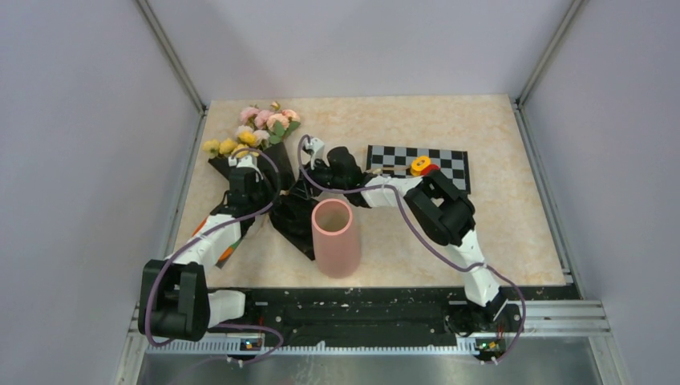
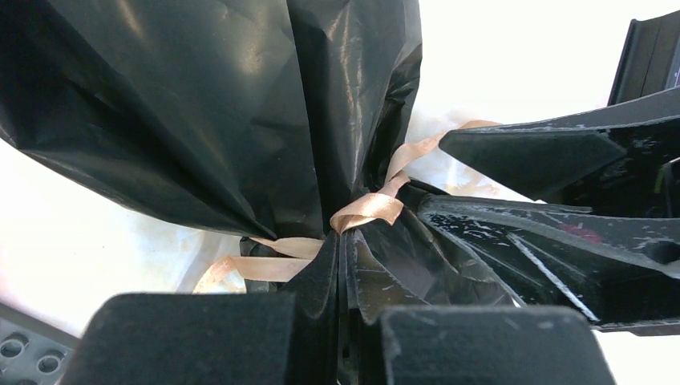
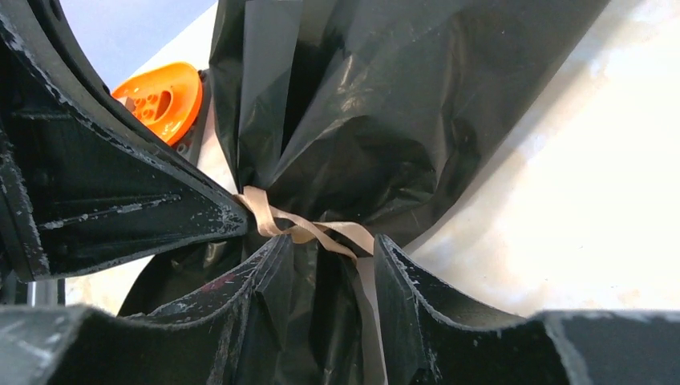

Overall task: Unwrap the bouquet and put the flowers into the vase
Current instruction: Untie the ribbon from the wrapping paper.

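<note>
The bouquet lies on the table with its flowers [image 1: 261, 124], pink, peach and yellow, at the far left. Its black wrapping [image 1: 294, 231] fans out toward the pink vase [image 1: 337, 241], which stands upright just right of it. A tan ribbon [image 2: 370, 207] ties the wrapping's neck. My left gripper [image 2: 345, 301] is shut on the ribbon at the knot. My right gripper [image 3: 329, 261] straddles the same neck from the other side. It is open, with wrapping and a ribbon tail [image 3: 321, 231] between its fingers. The stems are hidden.
A black-and-white checkerboard [image 1: 449, 160] lies at the back right with yellow and red blocks [image 1: 422, 166] on it. An orange round piece [image 3: 164, 96] shows behind the wrapping in the right wrist view. Walls close in the table on three sides.
</note>
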Motion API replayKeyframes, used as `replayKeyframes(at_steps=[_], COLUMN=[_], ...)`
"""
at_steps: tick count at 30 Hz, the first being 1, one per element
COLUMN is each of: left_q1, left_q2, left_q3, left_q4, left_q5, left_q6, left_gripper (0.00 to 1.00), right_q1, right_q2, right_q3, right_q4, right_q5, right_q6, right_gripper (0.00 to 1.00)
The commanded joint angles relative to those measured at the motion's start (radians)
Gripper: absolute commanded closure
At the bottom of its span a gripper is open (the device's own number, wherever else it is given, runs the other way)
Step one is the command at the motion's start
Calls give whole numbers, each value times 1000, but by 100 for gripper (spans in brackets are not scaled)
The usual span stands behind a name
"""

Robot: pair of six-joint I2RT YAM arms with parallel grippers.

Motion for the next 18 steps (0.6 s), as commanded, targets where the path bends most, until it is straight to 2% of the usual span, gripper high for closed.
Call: replayKeyframes(at_steps=[1, 18], left_q1=[6, 9], left_q2=[-11, 7], left_q3=[15, 37], left_q4=[-2, -12], left_q5=[14, 30], left_q6=[-7, -6], left_gripper=[100, 100], right_q1=[18, 35], right_q2=[32, 77], right_q3=[49, 96], right_q4=[4, -19], right_q5=[-6, -3], right_q6=[-40, -63], right_gripper=[58, 60])
